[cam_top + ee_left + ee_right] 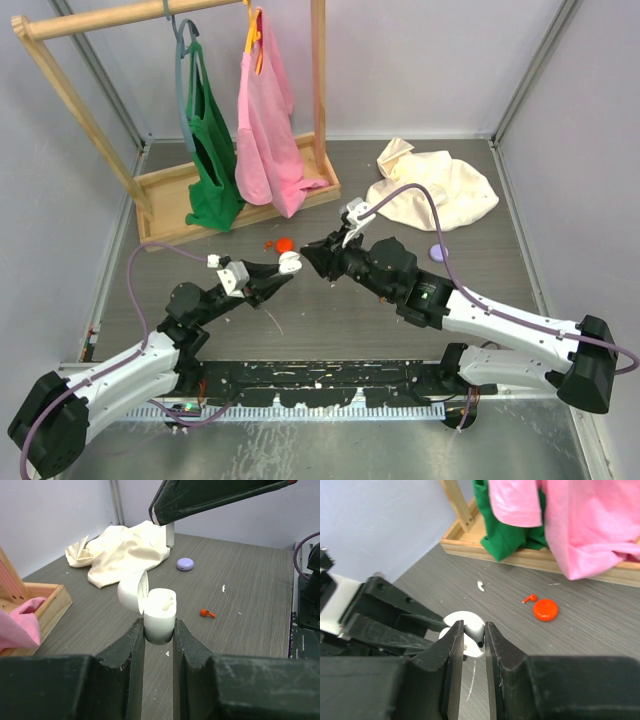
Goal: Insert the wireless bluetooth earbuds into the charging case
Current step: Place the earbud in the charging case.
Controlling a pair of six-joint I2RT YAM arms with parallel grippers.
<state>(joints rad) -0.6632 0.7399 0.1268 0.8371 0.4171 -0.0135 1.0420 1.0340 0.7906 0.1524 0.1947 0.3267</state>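
The left gripper [158,632] pinches the open white case [161,611]. The right gripper [474,630] is just beside it, holding a white earbud. A red earbud [530,598] lies on the table [600,630].

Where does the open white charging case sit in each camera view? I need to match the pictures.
Top external: white charging case at centre, in the left claw.
Left wrist: case at centre, lid open, clamped.
Right wrist: case lower centre-left, just past the right claw.
Shared landmark: pink cloth, in all three.
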